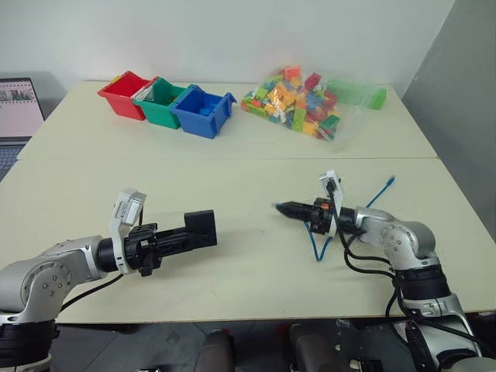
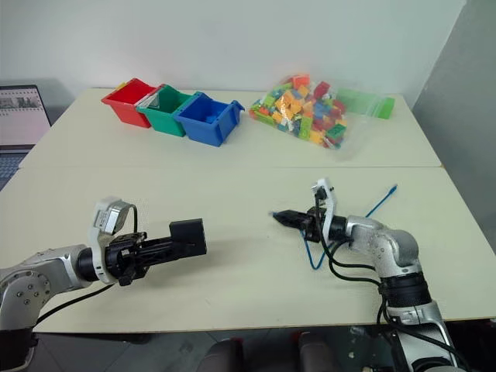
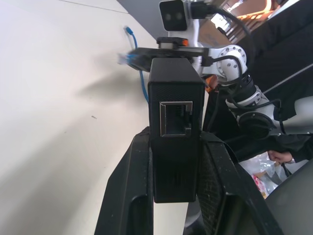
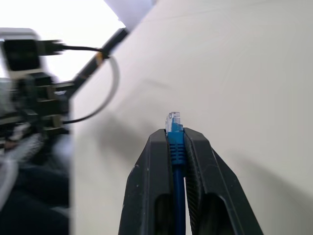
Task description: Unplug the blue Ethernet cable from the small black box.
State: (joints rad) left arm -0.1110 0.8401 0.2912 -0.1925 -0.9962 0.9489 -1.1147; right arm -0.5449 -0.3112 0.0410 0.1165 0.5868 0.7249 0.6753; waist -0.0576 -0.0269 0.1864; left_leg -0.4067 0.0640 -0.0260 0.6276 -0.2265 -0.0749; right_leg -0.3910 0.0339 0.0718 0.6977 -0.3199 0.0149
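The left gripper clamps the small black box, its port empty. Well apart to the right, the right gripper pinches the blue Ethernet cable by its plug, over bare table.

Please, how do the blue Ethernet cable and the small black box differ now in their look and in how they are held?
The blue Ethernet cable is a thin, bright-blue cord, its plug pinched by the right gripper; the small black box is a matte squarish block clamped by the left gripper. The cable trails down onto the table; the box hangs wholly above it. The box's port is empty and the cable's plug is free. Both are held in shut jaws, apart.
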